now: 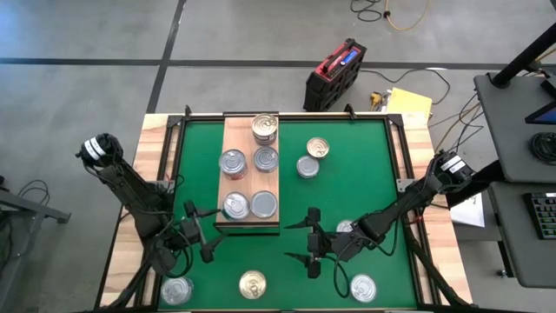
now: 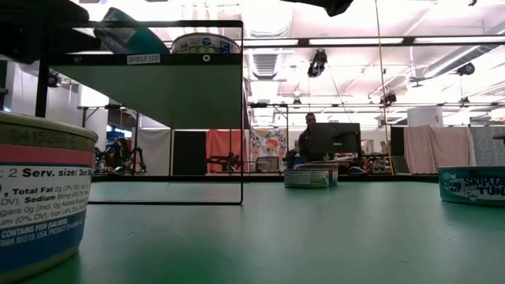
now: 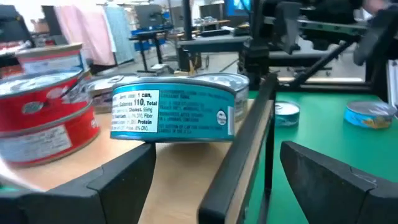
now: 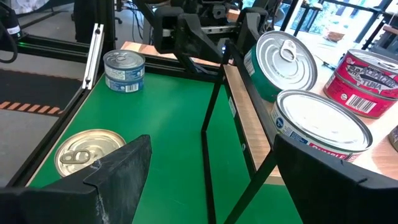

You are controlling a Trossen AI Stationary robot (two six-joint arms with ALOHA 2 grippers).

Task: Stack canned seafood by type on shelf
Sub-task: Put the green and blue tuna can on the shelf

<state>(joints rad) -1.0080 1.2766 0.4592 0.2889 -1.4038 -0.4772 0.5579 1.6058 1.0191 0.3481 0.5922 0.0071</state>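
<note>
The left claw is spread apart beside the shelf. The right claw is apart too, holding nothing, near the cans.

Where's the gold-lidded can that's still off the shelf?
High view: the gold can sits on the mat's near edge, between both grippers, in front of the shelf.

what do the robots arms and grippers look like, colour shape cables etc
Both arms are dark, almost black, built of slim jointed links with rounded joint housings. The left gripper and right gripper each carry two flat, angular black fingers with a matte surface. Black cables loop near both wrists, and a pale label shows near each arm's base. No other markings are readable.
</note>
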